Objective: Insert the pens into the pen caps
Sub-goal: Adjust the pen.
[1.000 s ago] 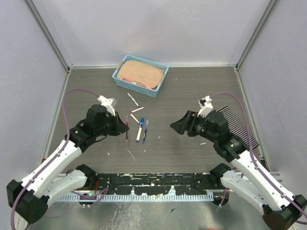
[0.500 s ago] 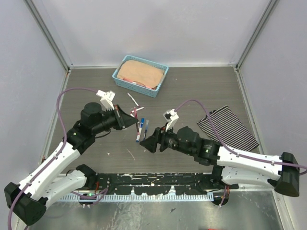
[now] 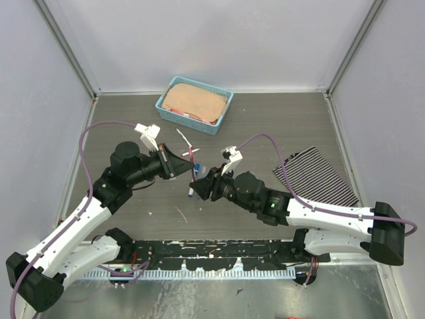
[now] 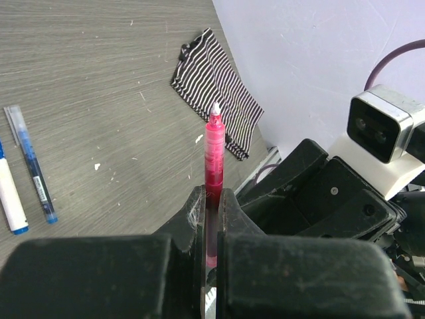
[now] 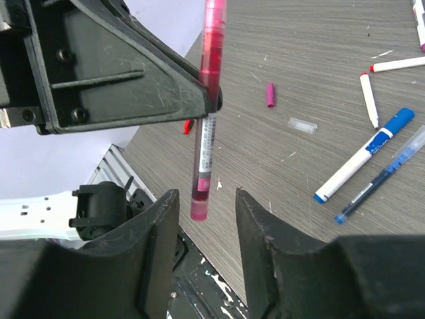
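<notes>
Change: my right tool [image 5: 207,206] has swung in from just right of the middle of the surface [image 4: 99,80], fingers spread around one end of the pink pen [image 4: 214,153]; contact unclear.
Left tool [image 4: 211,196]: pinching that pen mid-barrel, above mid-surface.
Meaning: I judge a regrip, not capping yet.
Texture: slick translucent barrel; short tubular magenta cap [image 5: 270,95] lies loose.

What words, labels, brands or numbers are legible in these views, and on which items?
Nothing is legible.
Pink pen in the left gripper: dark print on its white label, too small to read.
White marker with blue cap: faint barrel print, blurred.
Thin blue pen: dark barrel marks, unreadable.
</notes>
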Robot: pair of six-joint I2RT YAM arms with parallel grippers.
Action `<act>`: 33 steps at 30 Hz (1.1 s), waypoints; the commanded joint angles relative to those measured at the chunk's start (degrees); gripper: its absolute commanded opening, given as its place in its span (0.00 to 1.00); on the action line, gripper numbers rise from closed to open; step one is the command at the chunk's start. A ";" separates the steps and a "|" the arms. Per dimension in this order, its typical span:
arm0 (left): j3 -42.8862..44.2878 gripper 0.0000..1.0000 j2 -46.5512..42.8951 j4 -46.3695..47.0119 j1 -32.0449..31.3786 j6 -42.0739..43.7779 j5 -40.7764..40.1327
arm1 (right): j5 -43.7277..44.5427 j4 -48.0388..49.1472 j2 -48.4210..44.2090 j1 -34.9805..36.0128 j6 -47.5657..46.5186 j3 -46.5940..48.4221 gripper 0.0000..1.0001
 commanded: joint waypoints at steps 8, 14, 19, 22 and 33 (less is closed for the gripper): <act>1.00 0.00 -0.79 2.32 -0.12 -0.23 1.37 | 0.20 4.88 2.20 0.26 -1.44 5.08 0.10; 0.02 0.24 -1.13 3.97 -0.19 -0.24 2.62 | 1.69 4.37 1.90 0.26 -0.08 6.03 0.00; -1.76 0.34 -2.24 4.62 -0.28 -0.72 2.50 | 1.21 4.11 3.08 0.21 -0.36 8.66 0.00; -2.13 0.33 -2.60 4.60 -0.32 -0.96 2.30 | 0.39 4.14 4.00 0.26 -0.57 9.65 0.00; -0.94 0.00 -3.37 4.12 -0.34 -0.89 1.57 | 1.31 3.46 4.52 0.26 -0.11 9.35 0.06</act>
